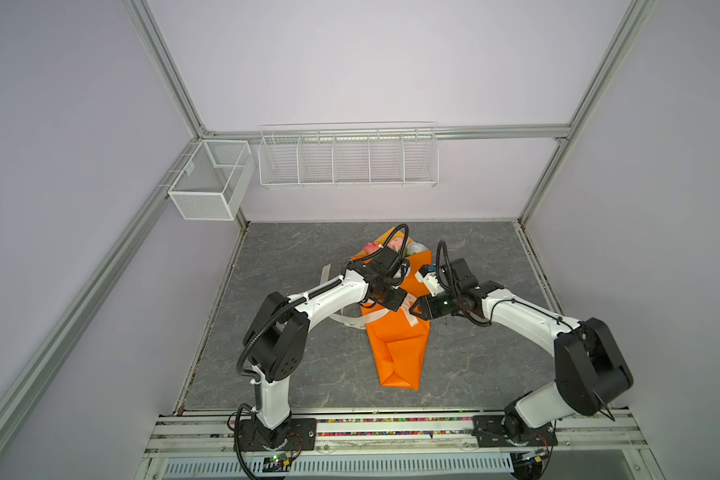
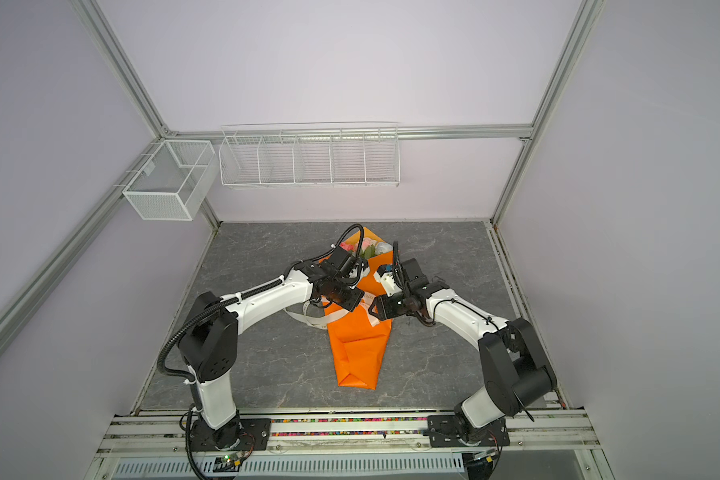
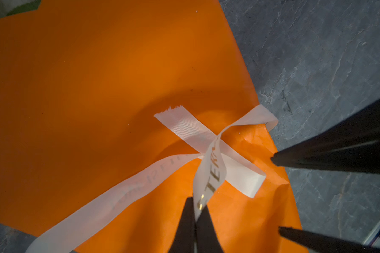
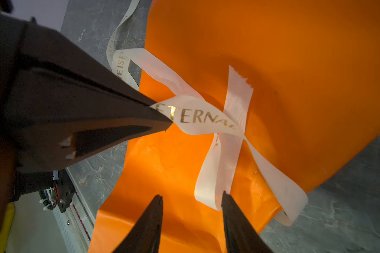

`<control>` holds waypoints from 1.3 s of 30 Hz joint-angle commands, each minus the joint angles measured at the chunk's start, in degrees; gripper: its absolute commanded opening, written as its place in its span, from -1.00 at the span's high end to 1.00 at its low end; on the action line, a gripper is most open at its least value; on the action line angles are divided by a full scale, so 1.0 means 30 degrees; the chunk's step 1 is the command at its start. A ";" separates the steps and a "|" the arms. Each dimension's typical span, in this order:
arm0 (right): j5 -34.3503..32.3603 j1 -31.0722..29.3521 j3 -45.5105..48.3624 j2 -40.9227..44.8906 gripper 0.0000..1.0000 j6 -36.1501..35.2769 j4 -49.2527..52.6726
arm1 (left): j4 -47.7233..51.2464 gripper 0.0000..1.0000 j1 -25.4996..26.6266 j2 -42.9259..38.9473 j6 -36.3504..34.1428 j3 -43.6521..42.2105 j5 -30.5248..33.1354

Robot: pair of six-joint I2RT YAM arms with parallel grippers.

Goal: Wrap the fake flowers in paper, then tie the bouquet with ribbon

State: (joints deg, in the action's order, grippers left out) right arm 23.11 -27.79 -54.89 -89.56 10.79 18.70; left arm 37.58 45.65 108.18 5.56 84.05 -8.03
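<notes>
On the table [image 1: 287,270], centred, the bouquet [image 1: 398,353] lies lengthwise, blooms toward the back wall. A ribbon [image 3: 198,135] crosses its waist, the lettered strand clamped in the left pincer [image 3: 195,206]. The right pincer [image 4: 191,195], jaws apart, stands nearer the loose tail.

Left gripper [image 3: 195,207] pinching crossed cream ribbon [image 3: 190,132], orange bouquet [image 3: 97,87]

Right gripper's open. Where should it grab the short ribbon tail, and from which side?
Probably its folded end, not the frayed end. The fold seems to lift off the orange paper near the paper's edge, closest to the right gripper, so come in from that side with jaws across the ribbon's width. The frayed end lies flat mid-paper. The left gripper holds the printed strand.
</notes>
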 commanded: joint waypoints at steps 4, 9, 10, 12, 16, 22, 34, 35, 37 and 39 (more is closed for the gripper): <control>0.0170 0.0047 -0.0231 -0.1515 0.02 -0.0058 -0.1007 | 0.0215 1.00 -0.0070 0.0316 0.0158 0.0287 -0.0208; 0.0815 0.0036 -0.0211 -0.2588 0.07 -0.0098 -0.1225 | 0.0231 1.00 -0.0070 0.0460 0.0369 0.0313 -0.0196; 0.0935 0.0035 -0.0156 -0.2677 0.09 -0.0117 -0.1379 | 0.0247 1.00 -0.0070 0.0472 0.0372 0.0304 -0.0241; 0.1719 0.0035 -0.0073 -0.2754 0.13 -0.0109 -0.1606 | 0.0274 1.00 -0.0070 0.0531 0.0401 0.0310 -0.0252; 0.1792 0.0035 0.0096 -0.2763 0.47 -0.0251 -0.1329 | 0.0422 1.00 -0.0070 0.0609 0.0510 0.0360 -0.0134; 0.0880 0.0123 0.0379 -0.1639 0.86 0.0075 -0.0279 | 0.0842 0.43 -0.0070 -0.0042 0.1536 0.0012 0.0495; 0.2864 0.0300 0.0057 0.0013 0.86 0.1234 0.2497 | 0.1300 -0.41 -0.3226 -0.6699 0.7905 -0.5811 0.4251; 0.2818 0.0292 -0.0036 0.0061 0.86 0.1202 0.2677 | 0.1151 -0.39 -0.4009 -0.7201 0.8541 -0.6659 0.4325; 0.2870 0.0310 -0.0310 0.0059 0.86 0.1100 0.2955 | 0.0924 -0.38 -0.5723 -0.7660 0.9805 -0.7998 0.3983; 0.2840 0.0299 -0.0557 -0.0044 0.86 0.0927 0.3212 | 0.0465 -0.38 -0.7130 -0.7732 1.0556 -0.8993 0.3505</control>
State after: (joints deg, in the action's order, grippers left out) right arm 30.37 -27.05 -55.16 -90.67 14.13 25.32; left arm 39.00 28.16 84.47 29.76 60.84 1.63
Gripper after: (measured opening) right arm 0.069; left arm 0.691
